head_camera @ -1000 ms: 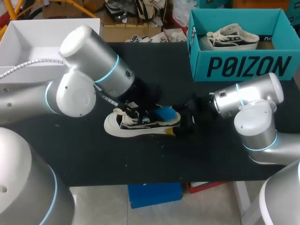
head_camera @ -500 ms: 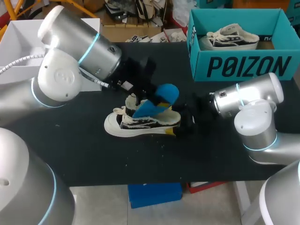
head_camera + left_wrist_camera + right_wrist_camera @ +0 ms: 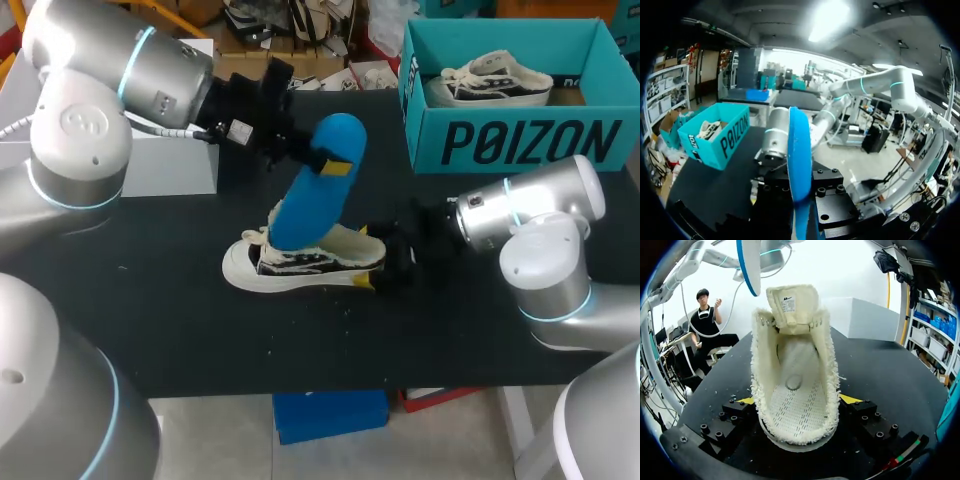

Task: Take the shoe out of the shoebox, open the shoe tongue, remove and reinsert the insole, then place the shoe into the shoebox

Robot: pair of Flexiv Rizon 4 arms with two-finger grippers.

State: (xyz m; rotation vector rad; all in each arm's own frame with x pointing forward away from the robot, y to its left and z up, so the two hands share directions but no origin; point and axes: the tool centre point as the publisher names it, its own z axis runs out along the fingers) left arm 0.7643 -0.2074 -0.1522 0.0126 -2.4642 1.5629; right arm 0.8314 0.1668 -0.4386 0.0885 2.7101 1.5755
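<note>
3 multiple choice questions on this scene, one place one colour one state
1. Where is the shoe gripped by the right end effector? A hanging in mid-air; B on the black table; C on the floor.
2. What colour is the insole? A blue; B red; C white.
3. The insole is: A seated in the shoe; B flat on the table; C held above the shoe by the left end effector.
Answers: 1 B, its sole rests on the table. 2 A, blue in the head view. 3 C, the shoe's bed lies bare.
</note>
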